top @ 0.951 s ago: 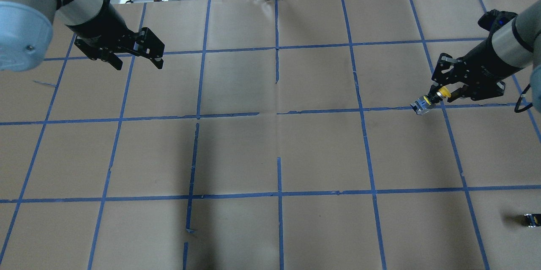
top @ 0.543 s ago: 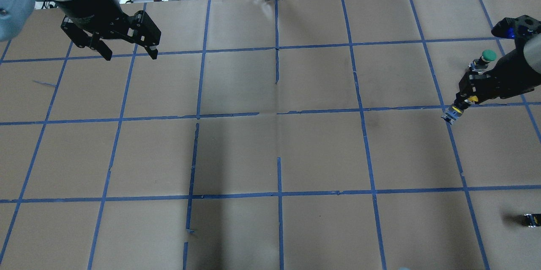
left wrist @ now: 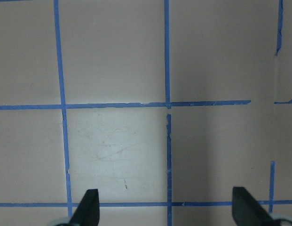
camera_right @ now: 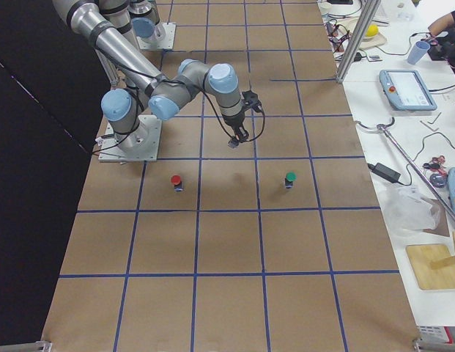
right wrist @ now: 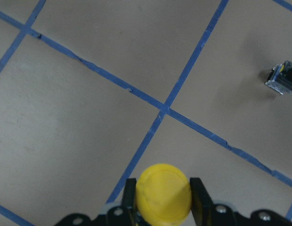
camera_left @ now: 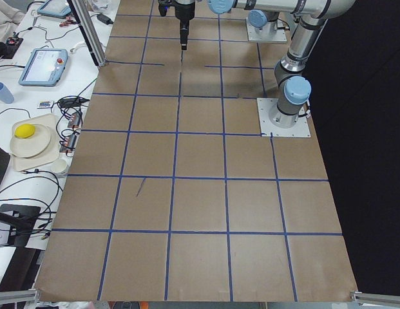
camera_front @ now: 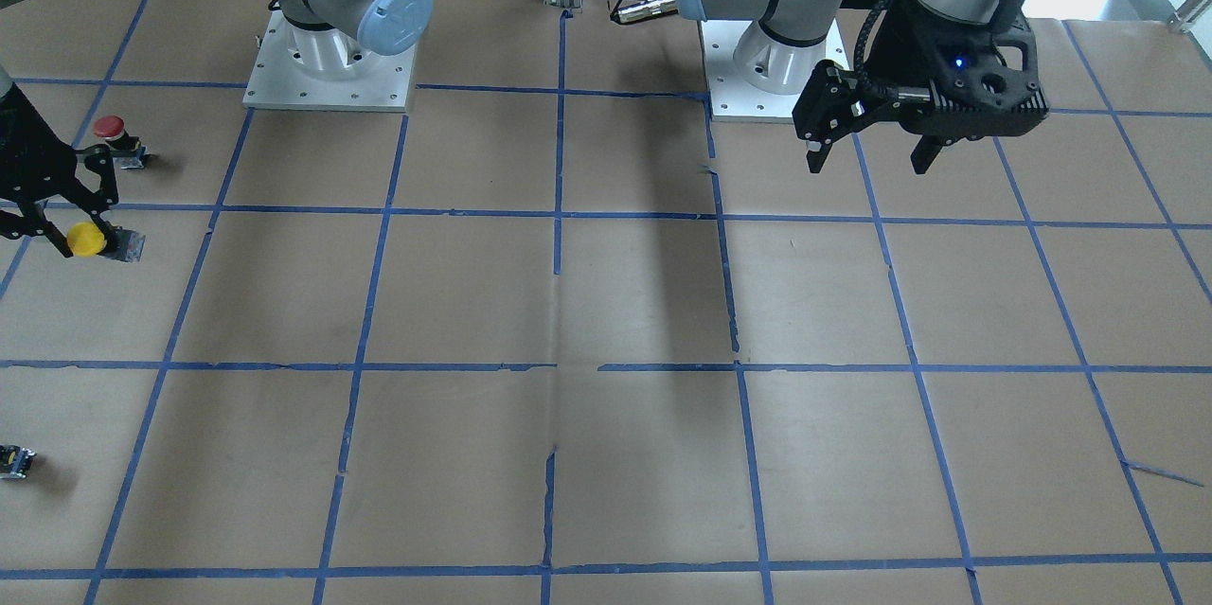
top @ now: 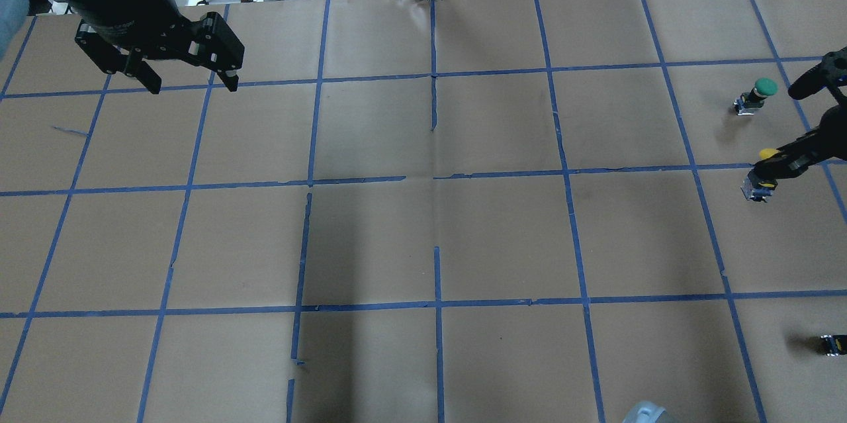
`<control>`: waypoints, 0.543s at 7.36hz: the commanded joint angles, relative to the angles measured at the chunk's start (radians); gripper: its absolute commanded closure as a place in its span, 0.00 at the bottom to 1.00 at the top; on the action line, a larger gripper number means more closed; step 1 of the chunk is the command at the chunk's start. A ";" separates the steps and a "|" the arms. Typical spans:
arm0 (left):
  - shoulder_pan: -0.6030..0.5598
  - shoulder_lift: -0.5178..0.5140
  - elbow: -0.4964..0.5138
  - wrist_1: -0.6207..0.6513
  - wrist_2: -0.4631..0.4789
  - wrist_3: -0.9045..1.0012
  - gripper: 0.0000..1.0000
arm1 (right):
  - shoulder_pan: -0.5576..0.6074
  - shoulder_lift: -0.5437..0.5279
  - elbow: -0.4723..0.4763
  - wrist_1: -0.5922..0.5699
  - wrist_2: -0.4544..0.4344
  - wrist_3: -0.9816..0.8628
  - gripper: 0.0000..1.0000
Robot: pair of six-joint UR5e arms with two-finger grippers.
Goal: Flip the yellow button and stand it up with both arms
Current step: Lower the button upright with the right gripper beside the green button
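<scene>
Black right gripper is pinching the yellow-capped grey push-button (by the sides of the cap); black left gripper is hanging wide open, empty.

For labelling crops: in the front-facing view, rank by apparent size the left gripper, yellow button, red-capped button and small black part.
1. left gripper
2. yellow button and red-capped button: these look alike, and the yellow one may be nearer the camera
3. small black part
</scene>
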 commanded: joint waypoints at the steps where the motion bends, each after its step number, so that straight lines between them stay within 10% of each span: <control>1: -0.011 0.014 0.043 -0.002 -0.007 -0.064 0.00 | -0.099 0.055 0.008 -0.010 0.103 -0.382 0.93; 4: -0.004 -0.008 0.083 -0.166 0.000 -0.065 0.00 | -0.187 0.160 0.003 -0.007 0.173 -0.710 0.93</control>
